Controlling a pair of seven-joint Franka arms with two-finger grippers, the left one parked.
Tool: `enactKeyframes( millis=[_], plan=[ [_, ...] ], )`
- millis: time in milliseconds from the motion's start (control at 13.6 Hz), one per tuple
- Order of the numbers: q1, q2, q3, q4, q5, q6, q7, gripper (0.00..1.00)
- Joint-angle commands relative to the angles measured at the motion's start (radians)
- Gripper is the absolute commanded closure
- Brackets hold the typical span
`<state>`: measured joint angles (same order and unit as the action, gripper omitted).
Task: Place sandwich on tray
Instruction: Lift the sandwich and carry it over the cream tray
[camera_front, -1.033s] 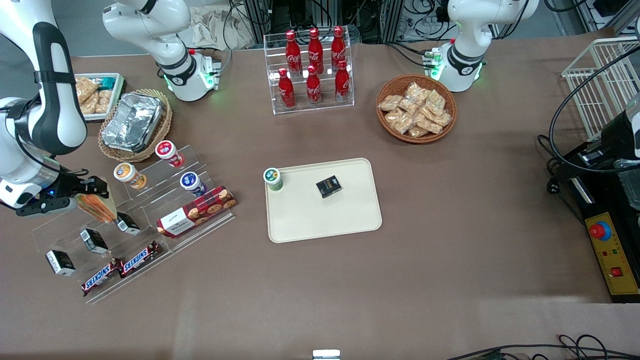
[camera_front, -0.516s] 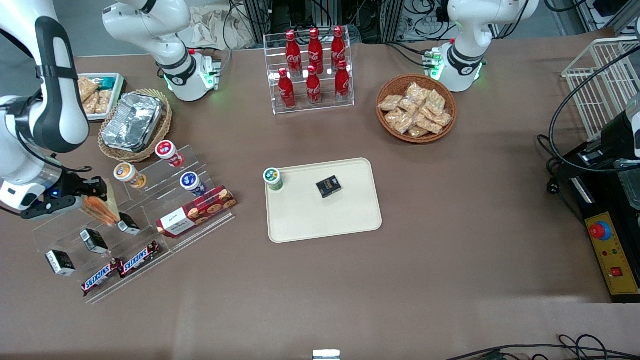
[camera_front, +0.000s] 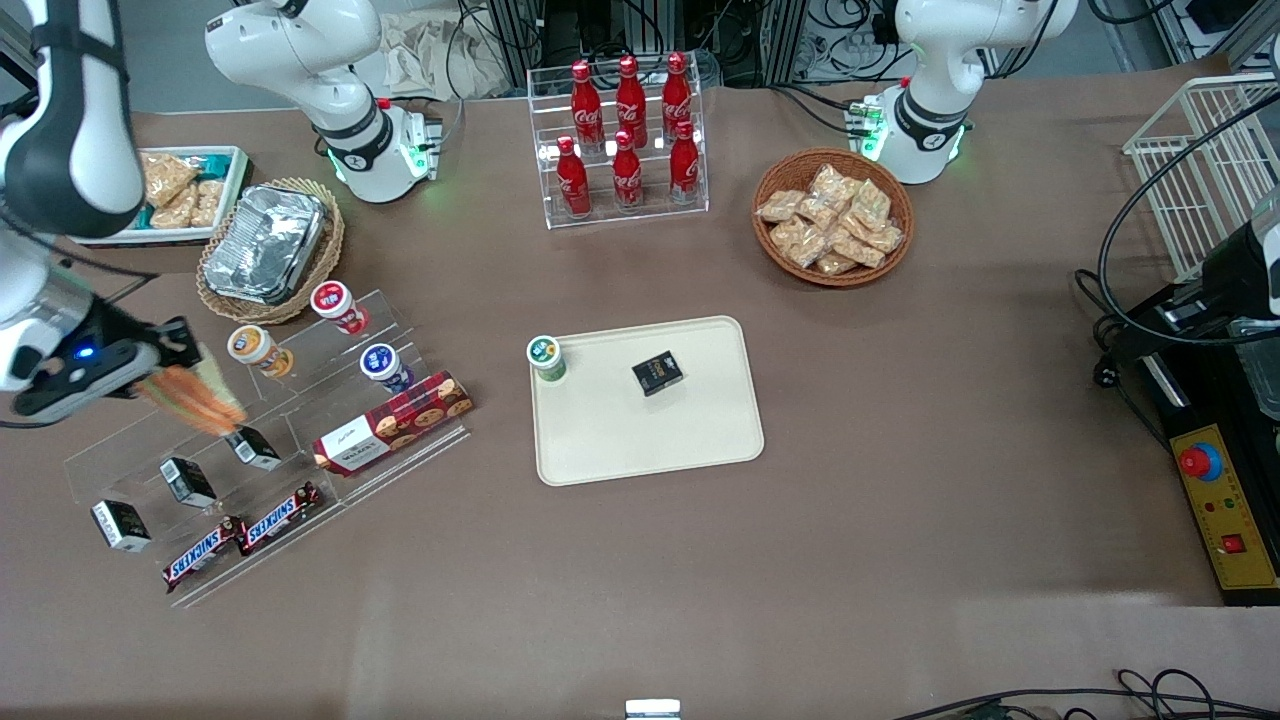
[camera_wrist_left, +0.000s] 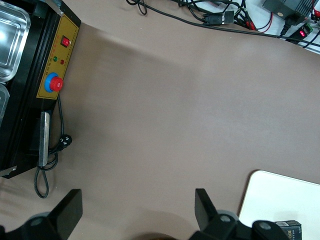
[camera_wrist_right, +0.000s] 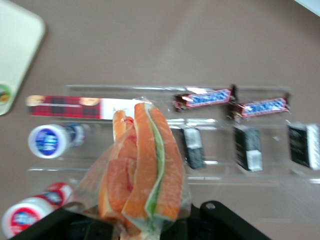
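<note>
The sandwich (camera_front: 196, 396) is a wedge in clear wrap with orange and green layers. It hangs tilted just above the clear stepped stand (camera_front: 300, 440) at the working arm's end of the table. My gripper (camera_front: 172, 378) is shut on the sandwich's wide end. In the right wrist view the sandwich (camera_wrist_right: 142, 165) sticks out from the gripper (camera_wrist_right: 145, 229) over the stand's shelves. The cream tray (camera_front: 650, 445) lies flat in the middle of the table, well apart from the gripper. Its corner (camera_wrist_right: 17, 42) also shows in the right wrist view.
The tray carries a green-lidded cup (camera_front: 546, 357) and a small black box (camera_front: 657, 373). The stand holds cups (camera_front: 383, 365), a red biscuit box (camera_front: 393, 422), Snickers bars (camera_front: 240, 535) and small black boxes (camera_front: 187, 481). A foil container (camera_front: 266, 243) in a basket, a cola rack (camera_front: 625, 140) and a snack basket (camera_front: 832, 230) stand farther back.
The gripper has risen with the sandwich, lifting it off the stand's shelf. The sandwich now tilts more, with its tip pointing down toward the stand.
</note>
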<state>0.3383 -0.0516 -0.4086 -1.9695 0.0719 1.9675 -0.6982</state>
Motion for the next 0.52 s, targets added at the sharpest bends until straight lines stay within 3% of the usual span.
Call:
enactKeyframes(
  millis=[0, 443],
  plan=[
    [0.111, -0.019, -0.004, 0.009, 0.011, -0.022, -0.012, 1.0],
    [0.388, 0.051, -0.007, 0.156, 0.0, -0.027, 0.006, 1.0]
  ],
)
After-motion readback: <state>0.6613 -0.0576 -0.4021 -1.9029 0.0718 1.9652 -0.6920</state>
